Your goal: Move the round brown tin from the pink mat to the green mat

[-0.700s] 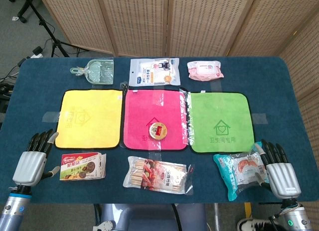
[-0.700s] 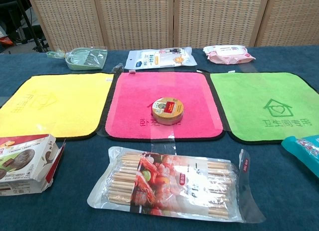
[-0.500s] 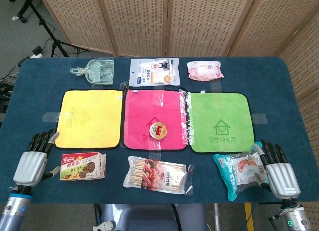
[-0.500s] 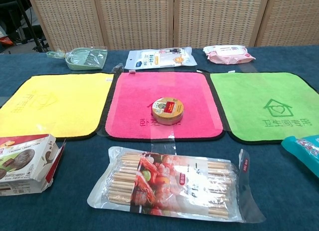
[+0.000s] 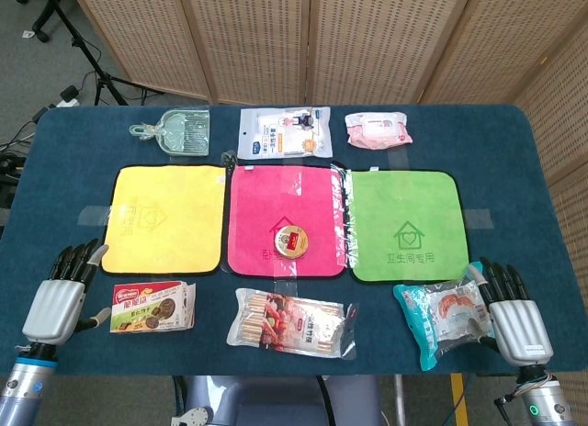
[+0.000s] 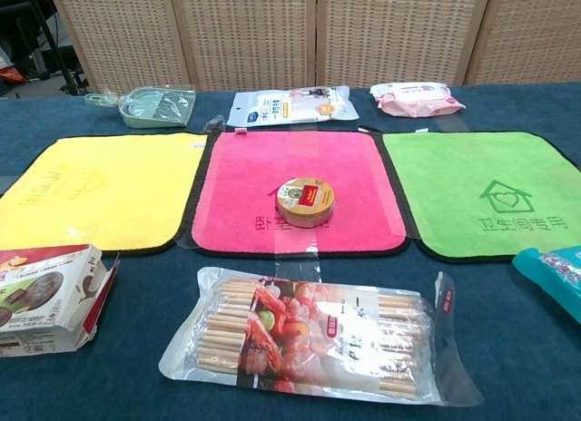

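The round brown tin (image 5: 291, 240) sits upright on the pink mat (image 5: 266, 195), toward that mat's 6 o'clock edge and a little right of centre; the chest view shows it (image 6: 305, 201) lying flat with its printed lid facing up. The green mat (image 5: 401, 226) lies just beside the pink mat at its 3 o'clock side, bare of objects, and the yellow mat (image 5: 165, 217) lies at the 9 o'clock side. All three rest on the dark blue tabletop (image 5: 55, 169).

The left hand (image 5: 62, 293) hovers near the tabletop's 7 o'clock corner, fingers extended and slightly apart, holding nothing, just beside a biscuit box (image 5: 152, 308). The right hand (image 5: 510, 311) is at the 5 o'clock corner, fingers likewise spread and empty, touching or just beside the edge of a teal snack bag (image 5: 443, 318); whether it actually touches cannot be told. Both hands are well apart from the tin, and neither shows in the chest view.

At the 6 o'clock edge, below the pink mat, lies a clear pack of wooden skewers (image 5: 291, 322). Along the 12 o'clock edge, from left to right, are a pale green dustpan and brush set (image 5: 179, 132), a white pouch (image 5: 284, 131) and a pink wipes pack (image 5: 378, 129).
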